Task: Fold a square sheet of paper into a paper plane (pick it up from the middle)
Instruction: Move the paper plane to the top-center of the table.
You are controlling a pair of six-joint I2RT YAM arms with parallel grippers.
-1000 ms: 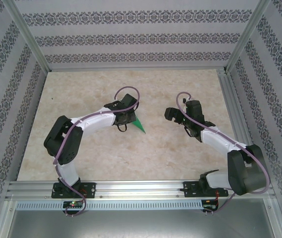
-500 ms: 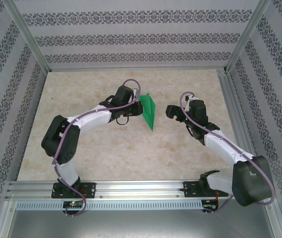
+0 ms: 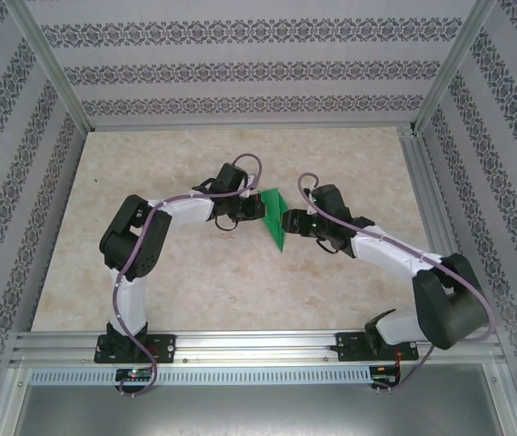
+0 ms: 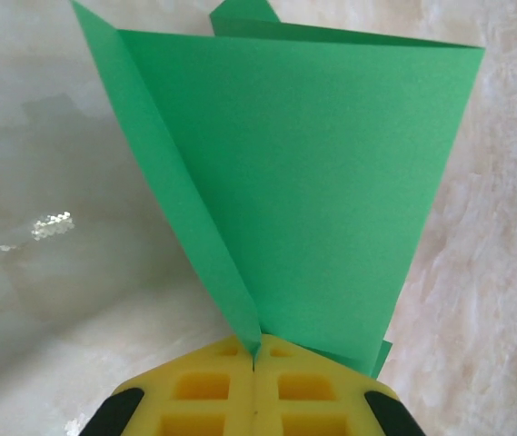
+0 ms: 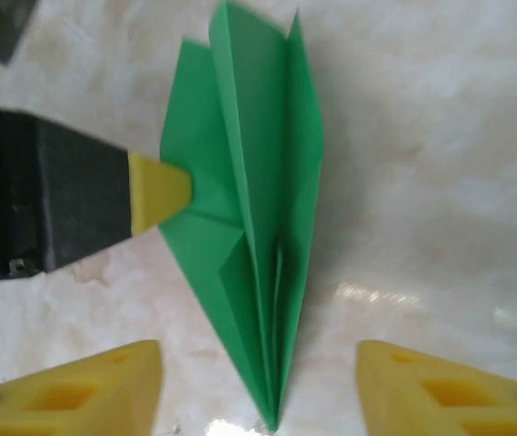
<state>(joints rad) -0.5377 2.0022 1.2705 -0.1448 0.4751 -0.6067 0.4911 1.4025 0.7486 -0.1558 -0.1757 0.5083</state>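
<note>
Left gripper (image 4: 254, 359), clamped shut on the bright green, creased and layered paper plane (image 4: 313, 182), holds it over the marbled desk (image 4: 49, 227) between the parted, empty jaws of the right gripper (image 5: 258, 381), so folding looks nearly finished.

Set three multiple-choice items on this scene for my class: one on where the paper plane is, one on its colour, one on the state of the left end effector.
1. Where is the paper plane?
A) between the left end effector and the right end effector
B) at the far left corner
C) at the near right corner

2. What colour is it?
A) white
B) red
C) green

3. The left end effector is:
A) wide open
B) shut on the paper plane
C) shut on nothing

Answers:
1 A, the top view shows it between them.
2 C, it is bright green in every view.
3 B, the left wrist view shows it closed on the paper's edge.
</note>
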